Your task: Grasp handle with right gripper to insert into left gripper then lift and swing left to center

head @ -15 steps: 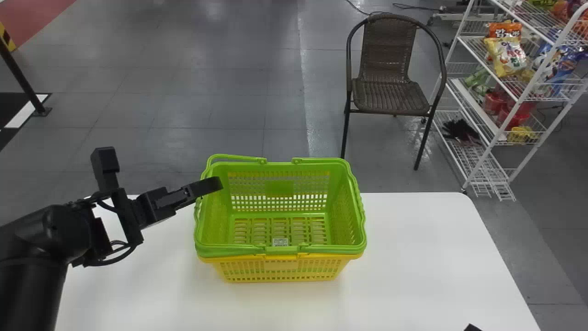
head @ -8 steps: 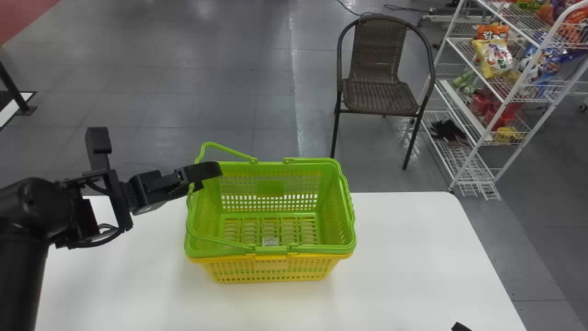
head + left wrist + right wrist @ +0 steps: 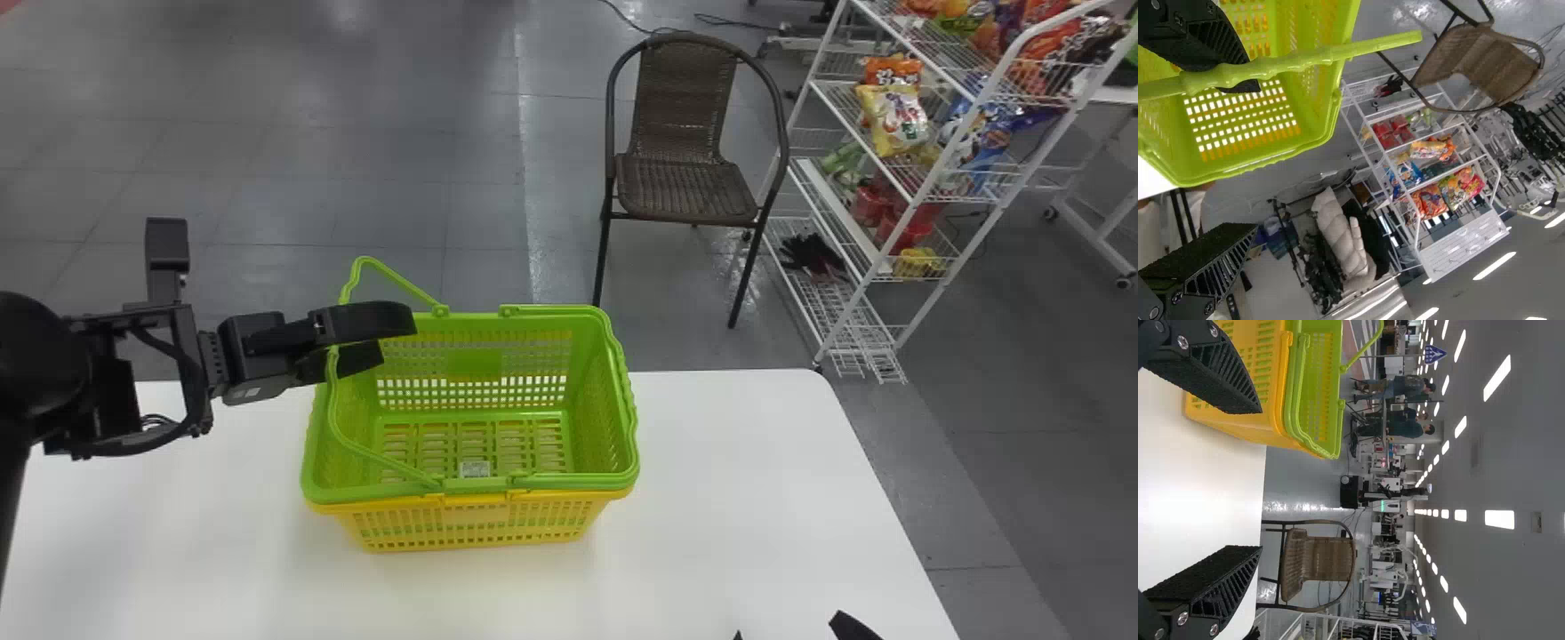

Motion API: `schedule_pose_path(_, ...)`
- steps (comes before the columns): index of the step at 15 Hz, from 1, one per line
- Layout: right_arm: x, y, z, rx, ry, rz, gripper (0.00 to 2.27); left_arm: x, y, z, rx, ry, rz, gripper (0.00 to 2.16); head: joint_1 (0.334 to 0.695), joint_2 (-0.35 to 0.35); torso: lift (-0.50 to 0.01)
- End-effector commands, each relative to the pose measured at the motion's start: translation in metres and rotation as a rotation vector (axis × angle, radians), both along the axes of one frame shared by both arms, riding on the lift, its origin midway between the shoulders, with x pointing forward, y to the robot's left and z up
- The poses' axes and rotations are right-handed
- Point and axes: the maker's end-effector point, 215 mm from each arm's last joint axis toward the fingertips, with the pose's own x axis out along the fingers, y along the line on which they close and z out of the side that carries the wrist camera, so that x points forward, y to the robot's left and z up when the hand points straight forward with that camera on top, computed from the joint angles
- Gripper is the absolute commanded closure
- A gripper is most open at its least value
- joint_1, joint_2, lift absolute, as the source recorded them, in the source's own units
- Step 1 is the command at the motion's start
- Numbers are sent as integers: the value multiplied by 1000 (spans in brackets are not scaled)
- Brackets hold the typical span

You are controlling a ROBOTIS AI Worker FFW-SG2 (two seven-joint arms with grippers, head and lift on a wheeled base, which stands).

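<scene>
Wicker chair (image 3: 689, 187) on grey floor (image 3: 400, 178)

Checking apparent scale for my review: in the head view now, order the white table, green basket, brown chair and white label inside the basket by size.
1. White table
2. Green basket and brown chair, too alike to rank: basket wider, chair taller
3. White label

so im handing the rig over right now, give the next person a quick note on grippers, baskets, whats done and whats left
Left gripper: jaws open; the raised left handle crosses one jaw, contact unclear.
Right gripper: jaws open, empty, at the head view's bottom edge.
Baskets: green basket nested in yellow basket on the table; right handle down along the rim.
Done: left handle tilted up.
Left: right gripper's grasp, handle into left gripper, lift, swing left to center.
</scene>
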Motion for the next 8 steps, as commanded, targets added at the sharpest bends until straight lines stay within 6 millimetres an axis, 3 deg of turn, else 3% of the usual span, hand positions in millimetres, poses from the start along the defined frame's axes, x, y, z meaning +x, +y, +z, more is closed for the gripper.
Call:
schedule_pose_path(1, 2, -3, 1, -3, -4, -6, 76, -1, -8, 8, -10, 4, -24, 76, 695, -149, 0)
schedule_pose_path(8, 26, -40, 27, -40, -77, -62, 164, 6, -37, 22, 21, -25, -81, 76, 695, -212, 0)
